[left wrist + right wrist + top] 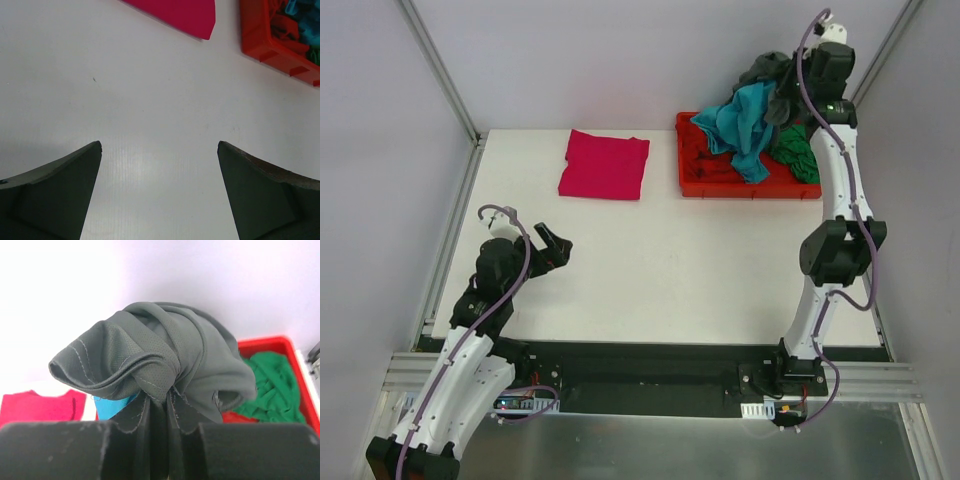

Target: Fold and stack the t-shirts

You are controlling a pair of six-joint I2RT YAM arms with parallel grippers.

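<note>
Right claw: jaws drawn nearly together, pinching a bunched fold of the dark grey mesh-knit t-shirt. The cloth balloons above the fingertips and hangs loose on both sides. The grip is on a gathered middle portion, not on a hem or shoulder, as far as can be told.

Held garment: it hangs above the far-right corner of the white bench, over the red plastic tray. Whether its lower end is clear of the pile cannot be told.

Tray contents: the teal-blue cotton t-shirt lies heaped on top and reaches the tray's near rim. The green cotton t-shirt is crumpled in the right end.

Finished work: the magenta-pink cotton t-shirt lies folded flat toward the far edge of the bench, just left of the tray but apart from it.

Left claw: jaws at full spread, holding nothing, poised over the near-left part of the bench.

Step in hand, as judged: drawing the grey shirt out for folding. To do it well:
- Raise it until the tail swings free of the teal shirt, lest that one be dragged out.
- Carry it to the bare middle of the bench.
- Let the left claw take an edge so the cloth can be spread flat before any fold.
</note>
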